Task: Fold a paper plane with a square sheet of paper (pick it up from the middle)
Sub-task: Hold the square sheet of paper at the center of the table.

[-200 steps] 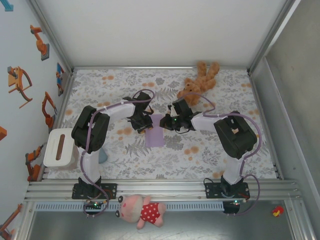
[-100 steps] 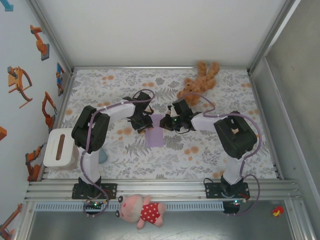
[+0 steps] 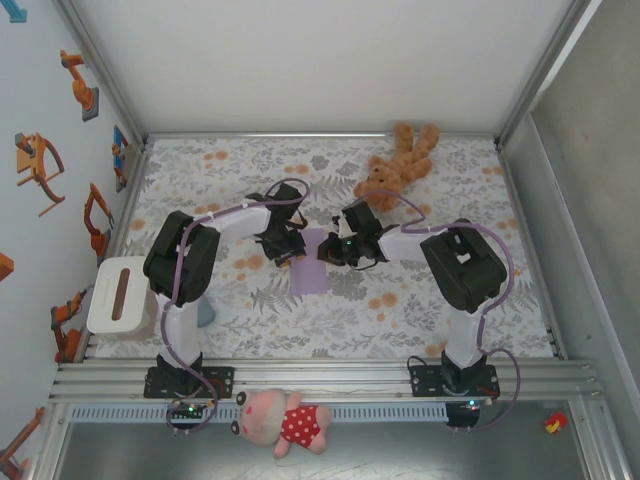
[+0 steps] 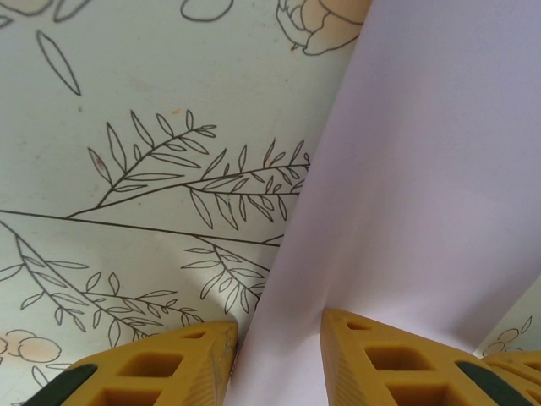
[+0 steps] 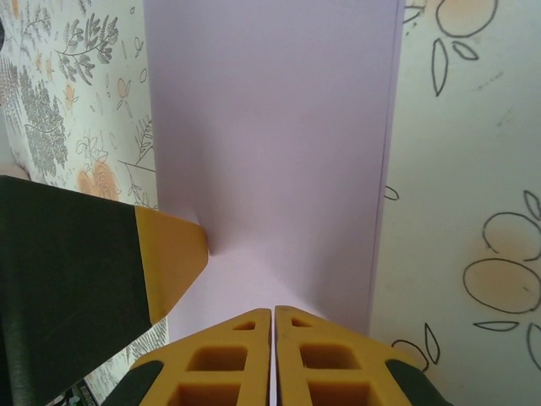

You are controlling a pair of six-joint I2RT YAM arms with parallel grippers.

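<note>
Lilac sheet of paper (image 3: 310,272), smooth, rectangular, on floral-print table (image 3: 420,310).

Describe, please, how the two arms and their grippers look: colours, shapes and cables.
The left arm and the right arm both have white tubular links, bulky black joint housings and black base plates. A thin purple cable loops along each arm. The left gripper and the right gripper have yellow-orange wedge-shaped fingers with rectangular hollow cells, set on dark bodies.
</note>
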